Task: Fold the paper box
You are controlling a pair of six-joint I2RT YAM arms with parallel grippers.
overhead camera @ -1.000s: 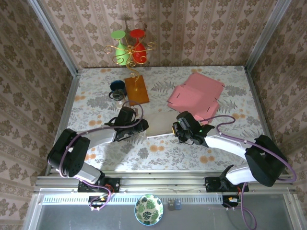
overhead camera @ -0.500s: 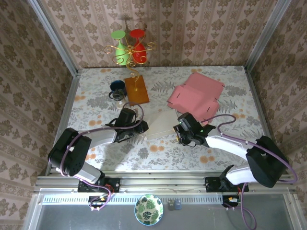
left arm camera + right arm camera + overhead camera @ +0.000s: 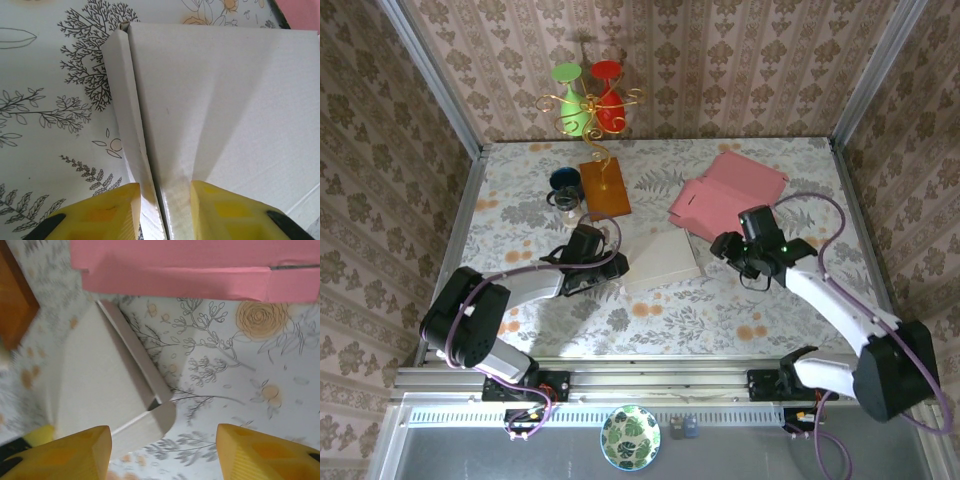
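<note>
The left gripper (image 3: 163, 192) is part open at the edge of the white box (image 3: 215, 100), arm stretched low. The right gripper (image 3: 162, 440) is held wide open.

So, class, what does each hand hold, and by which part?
Left hand is part open at the white box's edge, by the flap fold, not gripping it. Right hand holds nothing.

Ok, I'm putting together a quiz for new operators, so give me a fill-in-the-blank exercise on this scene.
The left gripper stands part open at the edge of a paper box whose colour is ____.
The right gripper has its jaws ____, holding nothing.
The flattened carton near the right gripper is ____.
The board beside the blue mug is ____.
Missing words: white, open, pink, orange.
</note>
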